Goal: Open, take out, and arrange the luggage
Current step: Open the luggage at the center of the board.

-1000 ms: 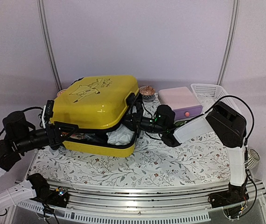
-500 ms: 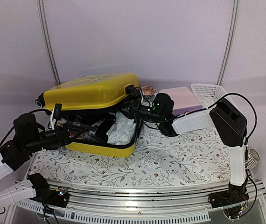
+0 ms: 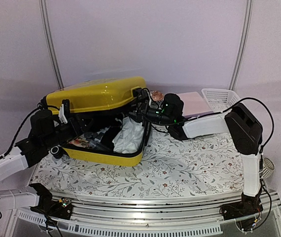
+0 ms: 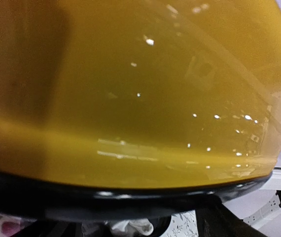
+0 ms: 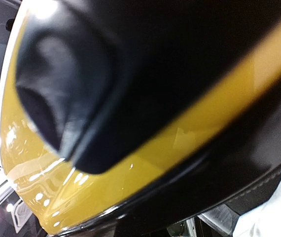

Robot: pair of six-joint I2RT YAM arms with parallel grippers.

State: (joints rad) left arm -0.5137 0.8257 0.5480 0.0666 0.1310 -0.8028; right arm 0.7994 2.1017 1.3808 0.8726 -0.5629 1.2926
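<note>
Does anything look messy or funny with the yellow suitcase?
Yes. The yellow suitcase is only half open, with its lid held up at a slant. A crumpled white bundle lies inside the case at its right end, so the inside looks jumbled, not neatly packed.

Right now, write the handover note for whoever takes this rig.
Left gripper: at the luggage, under its raised lid on the left side; open.
Right gripper: shut, at the lid's right edge.
Luggage: on the table, lid partly raised, white cloth and other items inside.
Done: lid lifted partway.
Left: open it fully, take the contents out, arrange them.
</note>
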